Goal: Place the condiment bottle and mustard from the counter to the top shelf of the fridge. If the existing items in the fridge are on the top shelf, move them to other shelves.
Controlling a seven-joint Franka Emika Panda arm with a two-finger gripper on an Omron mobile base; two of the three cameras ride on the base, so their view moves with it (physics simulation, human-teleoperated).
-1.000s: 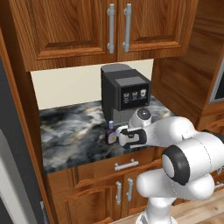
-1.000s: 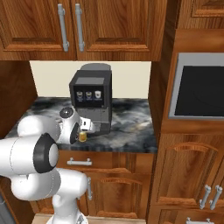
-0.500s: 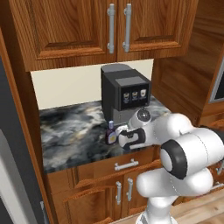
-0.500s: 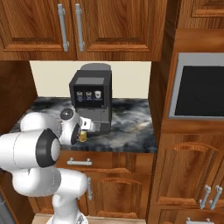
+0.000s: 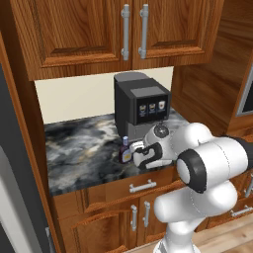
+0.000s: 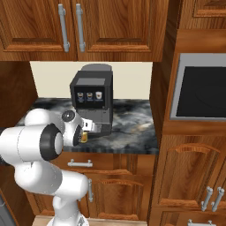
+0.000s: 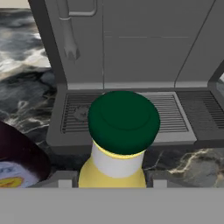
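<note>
1. Mustard [image 7: 119, 144] pickup is the step in hand, by my judgement: the gripper [image 7: 113, 183] sits low at the near edge of the counter [image 5: 79, 153], just in front of the coffee machine [image 5: 141, 106], with the yellow bottle between its two finger tips [image 7: 61, 183].
2. Jaw state: the tips stand either side of the bottle's yellow body, close to it, but the hand view cuts them off low, so I cannot tell whether they are pressing on it or are just short of contact.
3. Relative to the hand, the mustard is centred and upright, its dark green cap straight ahead of the camera and the machine's drip tray [image 7: 127, 116] behind it.
4. Condiment bottle [image 7: 19, 159] stands just beside the mustard, at the left of the hand view; in the left base view its dark body and bluish cap [image 5: 125, 151] sit just left of the gripper [image 5: 139, 153].
5. Next move, as I judge it: confirm a firm grip on the mustard, lift it straight up so it clears the neighbouring bottle and the machine, then carry it towards the fridge's top shelf.
</note>
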